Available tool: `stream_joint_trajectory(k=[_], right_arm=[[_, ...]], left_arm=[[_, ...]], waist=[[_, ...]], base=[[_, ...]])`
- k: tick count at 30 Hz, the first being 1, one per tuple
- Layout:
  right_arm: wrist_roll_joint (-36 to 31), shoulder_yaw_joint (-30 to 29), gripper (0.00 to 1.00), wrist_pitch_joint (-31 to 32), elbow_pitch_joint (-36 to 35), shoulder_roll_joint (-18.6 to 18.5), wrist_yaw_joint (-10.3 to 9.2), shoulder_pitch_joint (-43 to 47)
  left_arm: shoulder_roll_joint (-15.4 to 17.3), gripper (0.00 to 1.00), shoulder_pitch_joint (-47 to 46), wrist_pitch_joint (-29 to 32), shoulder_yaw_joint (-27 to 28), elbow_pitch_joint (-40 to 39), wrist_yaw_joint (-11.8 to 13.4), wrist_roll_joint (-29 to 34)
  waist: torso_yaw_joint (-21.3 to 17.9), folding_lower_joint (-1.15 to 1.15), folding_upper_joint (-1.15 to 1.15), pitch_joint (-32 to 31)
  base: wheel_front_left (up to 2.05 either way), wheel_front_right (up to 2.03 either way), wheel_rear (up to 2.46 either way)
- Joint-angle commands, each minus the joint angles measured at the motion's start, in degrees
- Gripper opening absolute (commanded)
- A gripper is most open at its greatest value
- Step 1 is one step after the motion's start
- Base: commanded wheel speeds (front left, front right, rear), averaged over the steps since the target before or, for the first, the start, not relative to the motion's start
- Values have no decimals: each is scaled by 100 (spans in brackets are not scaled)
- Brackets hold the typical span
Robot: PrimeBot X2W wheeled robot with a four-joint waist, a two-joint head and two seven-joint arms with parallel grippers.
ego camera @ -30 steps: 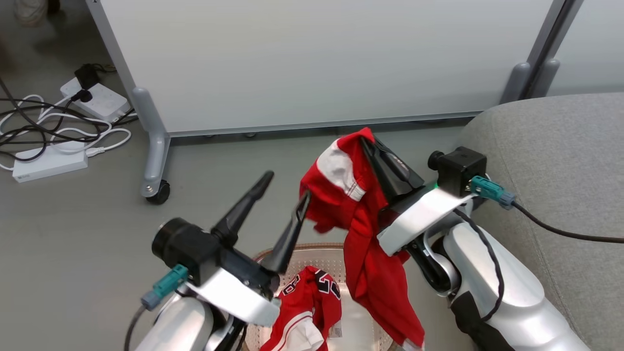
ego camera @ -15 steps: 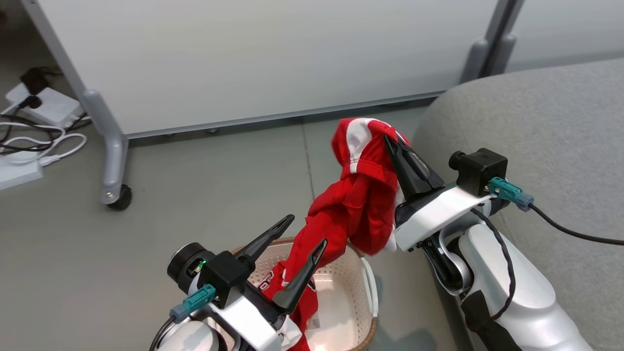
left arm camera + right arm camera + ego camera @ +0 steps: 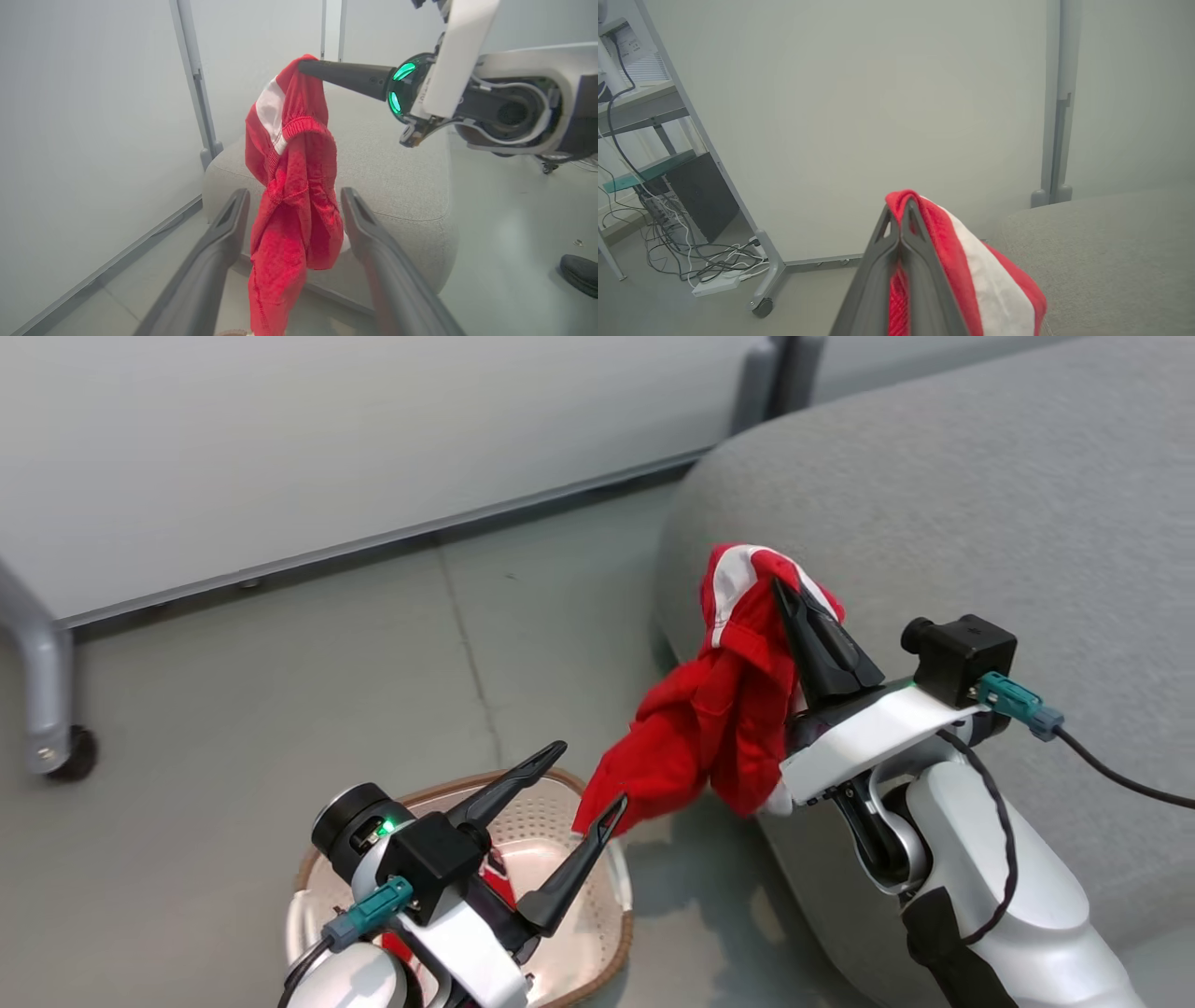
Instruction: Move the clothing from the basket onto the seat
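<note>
Head view, starting at my left: the left gripper (image 3: 590, 773) has its two fingers spread as wide as they go and grips nothing. It hovers just above the basket (image 3: 624, 933), whose rim curves under its wrist. A scrap of red garment (image 3: 498, 887) lies in the basket below that wrist, so I judge the job unfinished.

In the left wrist view the hanging tail of the held clothing (image 3: 294, 224) drops between those open fingers. I cannot tell whether it brushes them. I read this hand as standing by.

Further right, the right gripper (image 3: 780, 590) is clamped shut on the white-banded top edge of the clothing, which drapes down on its left side. Pinching it by the band lets the rest hang free, clear of the basket rim.

Beyond and to the right of that gripper lies the seat (image 3: 934, 495). The fingertips are over its rounded edge, so I judge the next move is forward over the cushion, then release.
</note>
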Motion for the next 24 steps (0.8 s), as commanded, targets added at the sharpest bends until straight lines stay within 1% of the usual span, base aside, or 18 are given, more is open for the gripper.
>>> stream_joint_trajectory(k=[1, 9, 15, 20, 24], right_arm=[[-25, -37, 0, -14, -28, -30, 13, 58], [-39, -358, 0, -15, -91, -28, 13, 261], [-25, -609, 0, -14, -179, -27, 13, 337], [-117, -983, 0, -15, -332, -28, 13, 47], [-237, -1493, 0, -15, -357, -29, 13, -441]], left_arm=[[54, 100, -101, 7, -7, -33, -25, 23], [250, 100, -180, 187, -101, -237, -11, 35], [393, 100, -243, 320, -126, -397, 15, 56], [471, 100, -302, 420, -147, -547, 34, 81], [522, 100, -389, 486, -88, -695, 61, 56]], waist=[[-288, 0, 0, 141], [-964, 0, 0, 355], [-1313, 0, 0, 540], [-1453, 0, 0, 703], [-1445, 0, 0, 877]], base=[[0, 0, 0], [0, 0, 0], [0, 0, 0], [0, 0, 0], [0, 0, 0]])
